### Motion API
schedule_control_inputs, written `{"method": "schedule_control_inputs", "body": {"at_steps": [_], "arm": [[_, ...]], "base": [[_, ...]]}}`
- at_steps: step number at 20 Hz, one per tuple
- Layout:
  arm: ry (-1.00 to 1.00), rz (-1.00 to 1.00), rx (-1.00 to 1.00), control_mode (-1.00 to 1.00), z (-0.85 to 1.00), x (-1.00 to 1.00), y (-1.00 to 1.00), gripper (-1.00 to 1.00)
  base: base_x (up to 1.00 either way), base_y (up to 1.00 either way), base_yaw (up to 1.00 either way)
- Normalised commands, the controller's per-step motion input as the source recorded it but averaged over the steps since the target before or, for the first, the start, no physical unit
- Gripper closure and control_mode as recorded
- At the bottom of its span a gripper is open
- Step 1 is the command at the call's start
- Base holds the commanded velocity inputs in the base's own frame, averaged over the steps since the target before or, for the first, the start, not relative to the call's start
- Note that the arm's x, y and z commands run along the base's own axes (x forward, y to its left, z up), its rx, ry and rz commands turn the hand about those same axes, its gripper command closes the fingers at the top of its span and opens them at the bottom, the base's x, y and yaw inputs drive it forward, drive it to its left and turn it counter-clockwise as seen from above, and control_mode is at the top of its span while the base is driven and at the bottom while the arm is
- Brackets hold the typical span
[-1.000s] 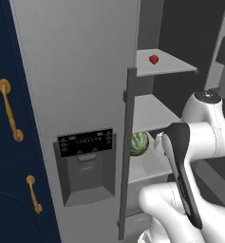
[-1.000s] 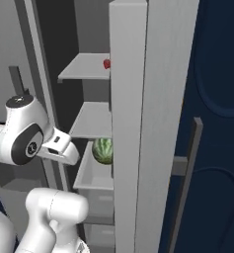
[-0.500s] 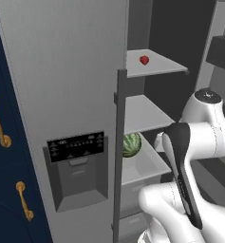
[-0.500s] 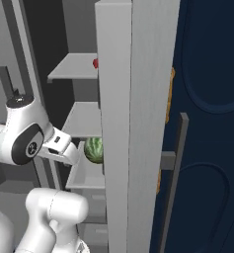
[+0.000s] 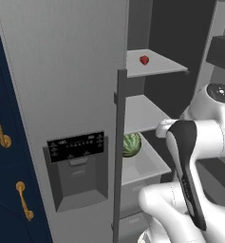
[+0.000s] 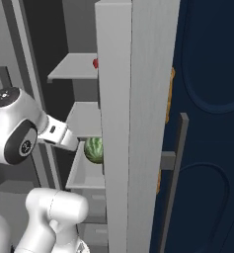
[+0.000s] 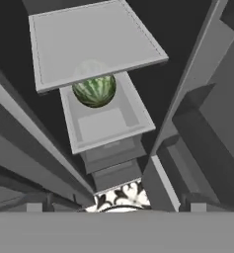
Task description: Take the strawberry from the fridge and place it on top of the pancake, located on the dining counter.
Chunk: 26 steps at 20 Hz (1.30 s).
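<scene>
The tiny red strawberry (image 5: 144,60) lies on the top inner shelf (image 5: 154,64) of the open grey fridge (image 5: 61,95); in the right base view the strawberry (image 6: 95,63) peeks out beside the door edge (image 6: 133,123). My gripper (image 6: 75,143) is at the end of the bent white arm, in front of the middle shelves near the watermelon (image 6: 94,149), well below the strawberry. Its fingers are not clear enough to read. The hand view looks down on a bare shelf (image 7: 89,44) and the watermelon (image 7: 94,89). Pancake and dining counter are out of view.
The striped green watermelon (image 5: 131,144) sits in a grey drawer (image 5: 145,166). The closed fridge door carries the black dispenser panel (image 5: 78,144) and a long vertical handle (image 5: 118,152). Navy cabinets with gold handles (image 5: 0,123) flank the fridge on the left; a navy panel (image 6: 207,123) is on the right.
Over the last second both base views slid sideways with the base, then settled; fridge contents kept their places. The arm shifted slightly.
</scene>
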Motion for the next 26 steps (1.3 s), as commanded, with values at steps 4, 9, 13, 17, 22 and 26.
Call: {"method": "schedule_control_inputs", "body": {"at_steps": [4, 9, 13, 17, 22, 26], "arm": [[-0.56, 0.00, -0.06, -1.00, 1.00, 0.20, 0.07, -1.00], [-0.31, 0.00, -0.01, -1.00, 0.82, 0.23, 0.00, -1.00], [-0.17, 0.00, 0.00, -1.00, 0.73, 0.57, 0.00, -1.00], [-0.03, 0.00, 0.00, -1.00, 0.64, 0.48, -0.01, -1.00], [0.00, 0.00, -0.01, -1.00, 0.01, 0.95, 0.00, -1.00], [0.01, 0.00, 0.00, -1.00, 0.00, 1.00, -0.09, -1.00]], "base": [[0.00, 0.00, 0.00], [0.00, 0.00, 0.00], [0.00, 0.00, 0.00], [0.00, 0.00, 0.00], [0.00, 0.00, 0.00], [0.00, 0.00, 0.00]]}}
